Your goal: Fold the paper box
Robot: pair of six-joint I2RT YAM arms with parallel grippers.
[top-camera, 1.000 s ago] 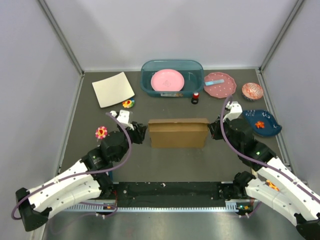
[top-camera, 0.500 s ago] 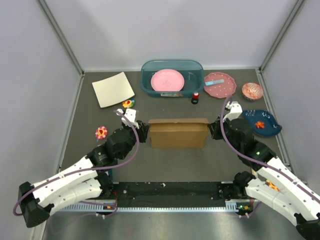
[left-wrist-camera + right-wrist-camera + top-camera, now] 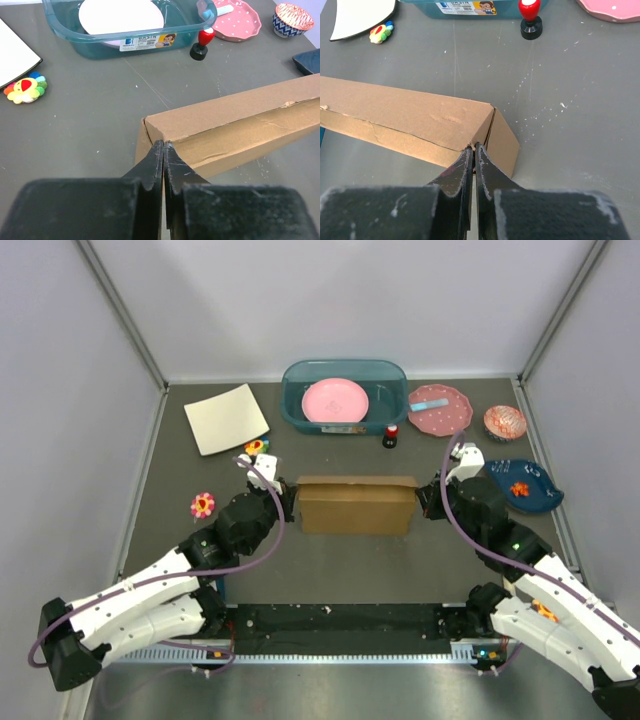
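Both ends of the paper box (image 3: pixel 356 505) are met by grippers at centre frame.
Its long axis runs left to right across the overhead view; the left gripper (image 3: pixel 163 146) and right gripper (image 3: pixel 473 147), jaws fully closed, touch its left and right end corners.

The only legible print is on a white sticker (image 3: pixel 145 40) on the near wall of the teal basin (image 3: pixel 65 31), upper middle of the left wrist view. It reads "BASIN" in blue capitals, beside a blue square logo and a small cartoon picture. Its finer print is too small to read. The same sticker shows at the top edge of the right wrist view, cut off
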